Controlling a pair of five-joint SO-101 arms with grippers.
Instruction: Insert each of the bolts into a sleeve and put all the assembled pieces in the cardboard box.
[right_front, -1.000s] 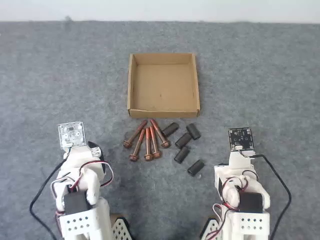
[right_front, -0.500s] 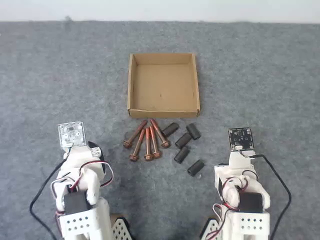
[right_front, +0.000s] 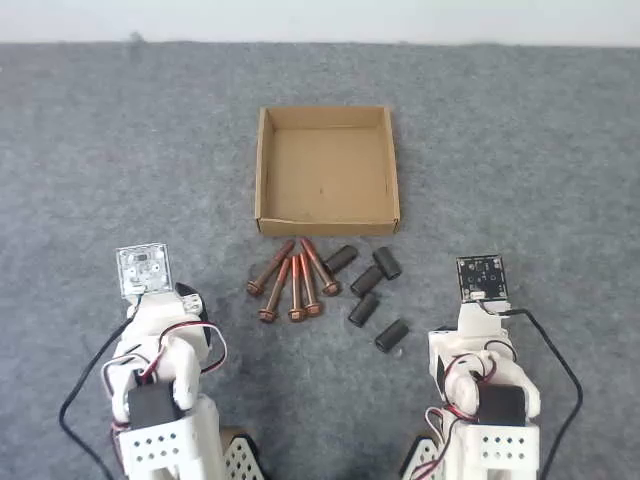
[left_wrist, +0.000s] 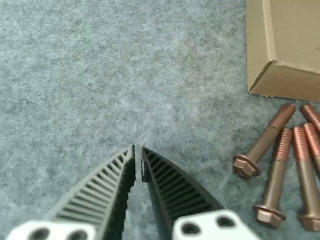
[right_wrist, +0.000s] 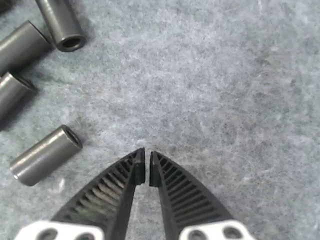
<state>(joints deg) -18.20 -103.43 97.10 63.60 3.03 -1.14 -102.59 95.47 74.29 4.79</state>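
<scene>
Hovering low over the grey tabletop (right_front: 520, 150), the left jaws and the right jaws are each pinched almost together and hold nothing. Five copper-coloured bolts (right_front: 295, 280) lie fanned out ahead of the left jaws, on the side toward the other arm. Five dark sleeves (right_front: 366, 280) are scattered ahead of the right jaws, one sleeve (right_wrist: 46, 156) just beside their tips. The cardboard box (right_front: 262, 170) sits beyond both groups. The bolts look stiff and fairly heavy, best pinched across the threaded shank near the head. The sleeves look smooth and likely to roll, so grip mid-barrel, leaving the bore free.
</scene>
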